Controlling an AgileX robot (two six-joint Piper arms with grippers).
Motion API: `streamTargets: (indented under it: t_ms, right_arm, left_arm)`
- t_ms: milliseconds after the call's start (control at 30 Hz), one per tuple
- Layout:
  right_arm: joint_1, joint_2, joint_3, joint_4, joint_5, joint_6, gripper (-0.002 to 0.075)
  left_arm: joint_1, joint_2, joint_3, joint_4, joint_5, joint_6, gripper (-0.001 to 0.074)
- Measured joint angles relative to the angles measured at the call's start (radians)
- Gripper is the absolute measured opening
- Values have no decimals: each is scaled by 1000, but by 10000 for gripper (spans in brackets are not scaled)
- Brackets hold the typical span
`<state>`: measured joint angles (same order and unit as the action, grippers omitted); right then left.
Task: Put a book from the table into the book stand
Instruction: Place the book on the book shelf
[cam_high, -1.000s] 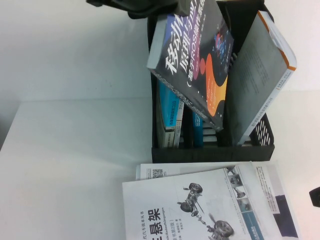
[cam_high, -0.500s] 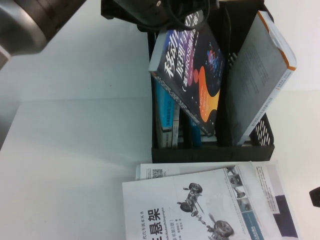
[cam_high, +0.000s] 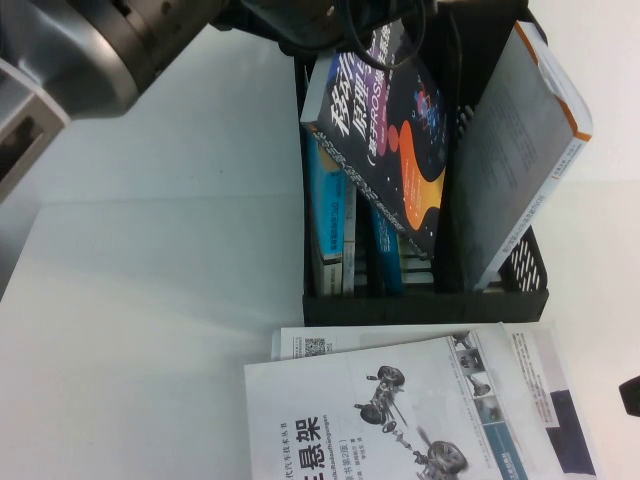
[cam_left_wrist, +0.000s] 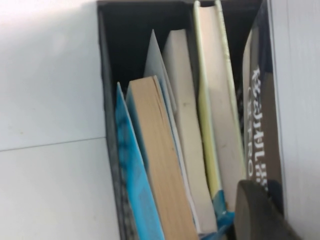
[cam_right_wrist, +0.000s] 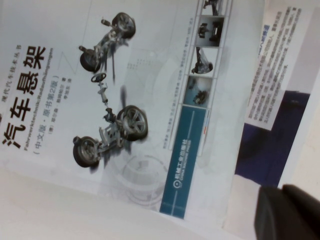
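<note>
Now left claw (cam_high: 375, 30) holds book (cam_high: 385, 140) tilted in book stand (cam_high: 425, 300); right claw (cam_high: 630, 393) at table edge.

The left gripper (cam_high: 345, 25) and the book (cam_high: 385, 140) block the book stand (cam_high: 425, 300) from above. Its slots hold light-blue books (cam_high: 330, 215). The right gripper (cam_high: 630, 393) sits low beside the white-covered book (cam_high: 400, 410); the table (cam_high: 140, 340) lies open to the left.

Navy book (cam_high: 385, 135) tilted in black book stand (cam_high: 425, 300), left claw (cam_high: 375, 30) at its top; white-covered book (cam_high: 400, 410) flat on worktop (cam_high: 140, 330).
</note>
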<state>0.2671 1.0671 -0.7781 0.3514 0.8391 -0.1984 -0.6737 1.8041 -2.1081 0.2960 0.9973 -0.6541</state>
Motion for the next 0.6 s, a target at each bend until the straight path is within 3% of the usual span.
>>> streamTargets:
  t_ms: [300,600]
  right_arm:
    - [0,0,0,0,0,9,-5]
    - [0,0,0,0,2,18,-5]
  left_arm:
    - [-2,5,-3,39,7,-2,115]
    - [0,31,-3,55,-138,1,115]
